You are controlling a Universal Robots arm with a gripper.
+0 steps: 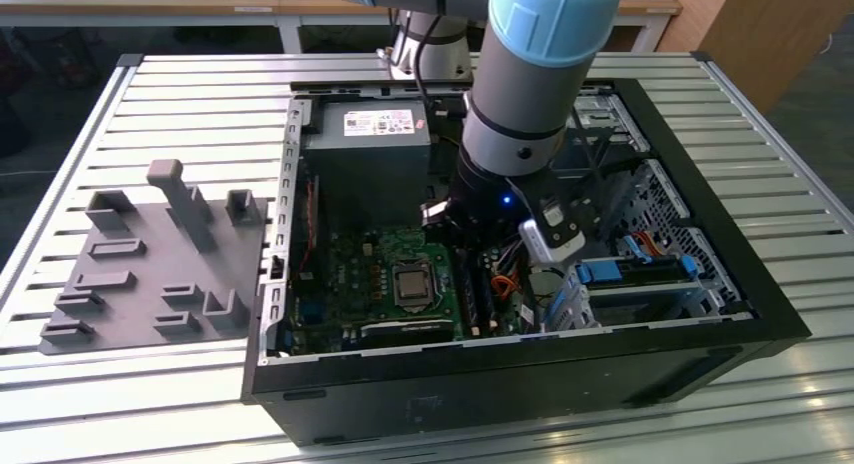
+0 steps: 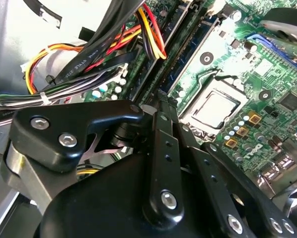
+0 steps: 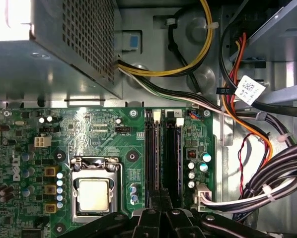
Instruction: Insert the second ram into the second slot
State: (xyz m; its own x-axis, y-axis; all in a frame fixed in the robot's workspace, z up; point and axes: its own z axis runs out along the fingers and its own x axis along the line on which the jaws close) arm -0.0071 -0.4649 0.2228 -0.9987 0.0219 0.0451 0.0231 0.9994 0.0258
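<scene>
Gripper (image 3: pixel 161 210): fingers pressed together, apparently pinching the second ram (image 3: pixel 161 196) edge-on.
Ram axis: ran along the memory slots (image 3: pixel 162 158).
Writing: pale sticker on power supply (image 1: pixel 367 134), unreadable.

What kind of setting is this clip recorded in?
Probably a robotics lab or test workbench: an open desktop computer case lies on a slatted metal table, beside a grey fixture plate, with the robot arm reaching down over the motherboard.

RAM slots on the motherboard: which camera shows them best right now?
The first wrist view: the RAM slots run lengthwise, unobstructed down to the fingers. The second wrist view shows them obliquely, partly behind cables. The exterior view has them beside the arm's wrist.
</scene>
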